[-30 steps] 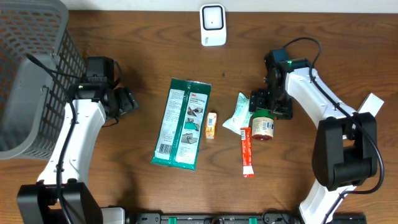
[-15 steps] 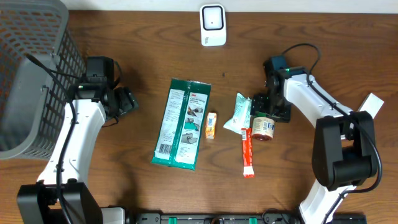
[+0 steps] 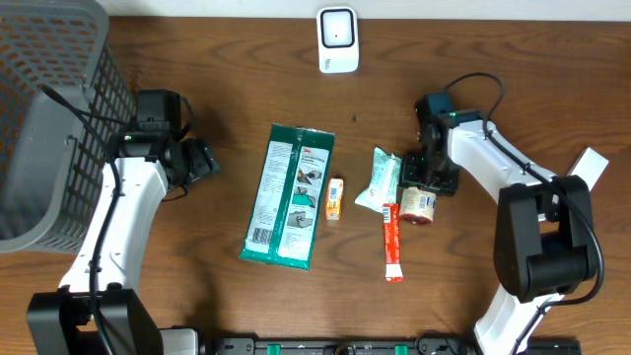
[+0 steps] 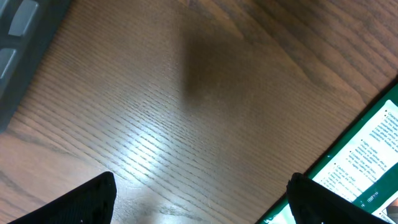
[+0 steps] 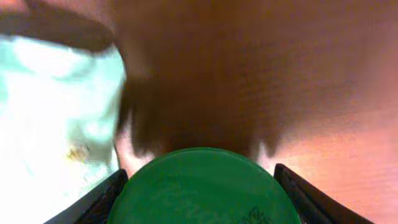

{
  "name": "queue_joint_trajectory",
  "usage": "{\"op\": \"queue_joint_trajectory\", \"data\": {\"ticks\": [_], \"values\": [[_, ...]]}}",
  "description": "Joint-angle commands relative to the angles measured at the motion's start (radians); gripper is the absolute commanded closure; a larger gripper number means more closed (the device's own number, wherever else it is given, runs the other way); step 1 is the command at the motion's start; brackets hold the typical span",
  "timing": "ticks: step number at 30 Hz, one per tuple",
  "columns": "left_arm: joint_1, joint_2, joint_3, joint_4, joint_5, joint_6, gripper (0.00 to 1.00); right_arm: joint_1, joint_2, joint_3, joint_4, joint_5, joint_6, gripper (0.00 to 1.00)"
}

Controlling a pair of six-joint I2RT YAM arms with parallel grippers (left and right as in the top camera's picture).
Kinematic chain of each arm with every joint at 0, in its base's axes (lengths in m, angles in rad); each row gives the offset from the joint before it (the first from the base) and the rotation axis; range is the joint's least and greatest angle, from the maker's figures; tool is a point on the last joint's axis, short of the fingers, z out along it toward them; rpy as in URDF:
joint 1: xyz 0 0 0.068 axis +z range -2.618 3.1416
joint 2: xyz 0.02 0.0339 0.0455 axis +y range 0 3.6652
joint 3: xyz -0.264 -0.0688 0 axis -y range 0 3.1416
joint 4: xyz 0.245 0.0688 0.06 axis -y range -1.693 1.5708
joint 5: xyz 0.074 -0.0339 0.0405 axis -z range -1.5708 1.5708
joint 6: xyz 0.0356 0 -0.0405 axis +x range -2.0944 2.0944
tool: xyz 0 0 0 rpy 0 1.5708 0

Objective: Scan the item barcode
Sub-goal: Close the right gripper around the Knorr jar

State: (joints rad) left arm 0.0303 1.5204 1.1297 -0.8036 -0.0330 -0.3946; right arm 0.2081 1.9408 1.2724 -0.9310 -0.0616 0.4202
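step: grasp jar [image 3: 418, 204] | right tool [image 3: 424, 177] straddles its green lid [image 5: 200, 180]; grip cannot be told; centre, squeeze firmly | left tool [image 4: 200, 202] apart, idle at left

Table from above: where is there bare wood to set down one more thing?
Bare wood lies between the basket and the scanner, between the left gripper and the green packet, and right of the scanner. Crowded: the small box, pouch, red stick and jar huddle by the right gripper.
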Motion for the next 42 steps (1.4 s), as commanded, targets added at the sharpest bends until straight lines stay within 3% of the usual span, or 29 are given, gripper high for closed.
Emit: {"op": "queue_joint_trajectory", "data": {"ticks": [1, 5, 19, 33, 37, 42], "values": [[0.003, -0.003, 0.005, 0.000, -0.016, 0.005, 0.11, -0.003, -0.046, 0.077, -0.037, -0.010, -0.041, 0.41], [0.003, -0.003, 0.005, 0.000, -0.016, 0.005, 0.11, -0.003, -0.105, 0.090, -0.035, -0.010, -0.043, 0.50], [0.003, -0.003, 0.005, 0.000, -0.016, 0.005, 0.11, -0.005, -0.142, 0.087, -0.079, 0.160, -0.044, 0.44], [0.003, -0.003, 0.005, 0.000, -0.016, 0.005, 0.11, -0.003, -0.142, 0.087, -0.116, 0.158, -0.043, 0.13], [0.003, -0.003, 0.005, 0.000, -0.016, 0.005, 0.11, -0.007, -0.142, 0.088, -0.128, 0.146, -0.068, 0.11], [0.003, -0.003, 0.005, 0.000, -0.016, 0.005, 0.11, -0.035, -0.144, 0.138, -0.198, -0.027, -0.175, 0.09]]}}
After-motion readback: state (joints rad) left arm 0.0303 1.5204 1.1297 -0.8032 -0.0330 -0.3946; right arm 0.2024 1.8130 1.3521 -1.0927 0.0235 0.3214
